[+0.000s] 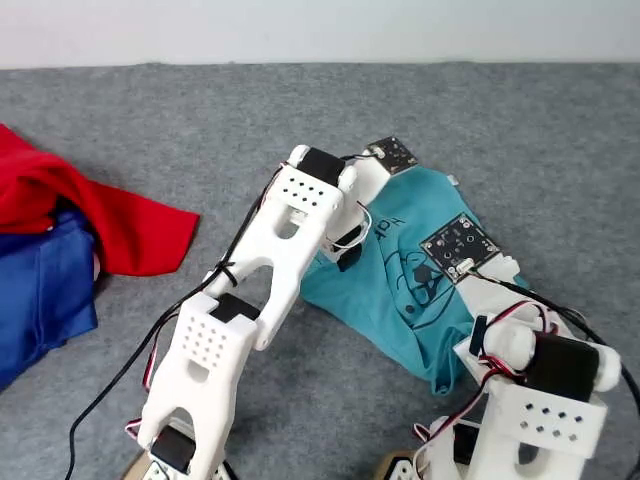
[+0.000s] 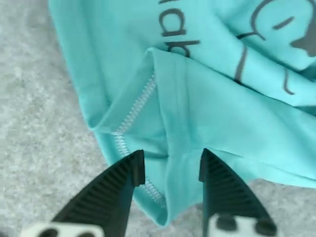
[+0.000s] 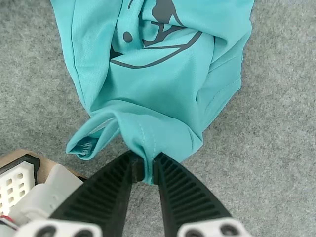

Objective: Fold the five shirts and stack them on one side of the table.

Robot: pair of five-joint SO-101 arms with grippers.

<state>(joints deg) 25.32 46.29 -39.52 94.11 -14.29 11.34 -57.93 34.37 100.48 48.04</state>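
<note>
A teal shirt (image 1: 400,255) with a dark print lies crumpled at the table's centre right. My left gripper (image 2: 170,165) is open, its two fingers set either side of a stitched fold at the shirt's (image 2: 212,98) edge. In the high view that gripper (image 1: 347,252) sits at the shirt's left side. My right gripper (image 3: 146,168) is shut on a bunched edge of the teal shirt (image 3: 158,94), which spreads away from it over the grey cloth. A red shirt (image 1: 110,215) and a blue shirt (image 1: 40,290) lie heaped at the far left.
Grey fabric (image 1: 520,130) covers the table, bare along the back and between the two shirt piles. The right arm's base (image 1: 540,410) stands at the near right edge, and a black cable (image 1: 110,395) trails from the left arm at the front.
</note>
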